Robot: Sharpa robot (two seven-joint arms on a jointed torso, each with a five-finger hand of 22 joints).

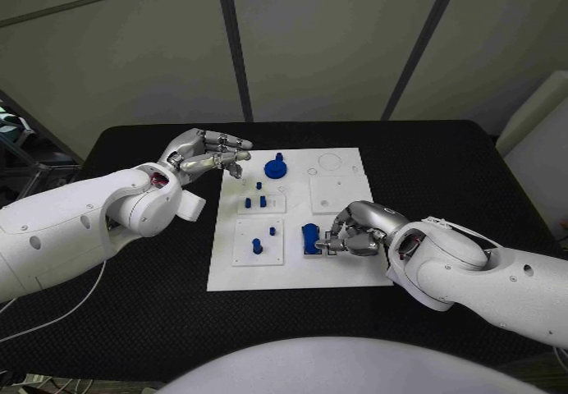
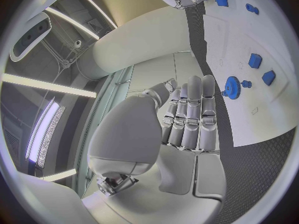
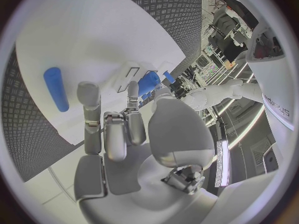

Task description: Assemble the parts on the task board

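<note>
two hands work around the task board [image 1: 243, 275], the landmark here. the left hand [image 1: 208, 153] hovers off its far left corner, fingers loosely curled and holding nothing. the right hand [image 1: 359, 229] hovers over its near right part, fingers curled and empty. beside those fingers, boardward, an oblong blue block [image 1: 310, 238] stands with its long axis running near-to-far; the right hand is much the nearer.

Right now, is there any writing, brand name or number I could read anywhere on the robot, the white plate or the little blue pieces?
Lettering on the white arm in the right wrist view: it reads "Sharpa".
Task board: faint outlines, no readable words or numbers.
Blue parts: no markings.
Left hand and right hand: no labels.
</note>
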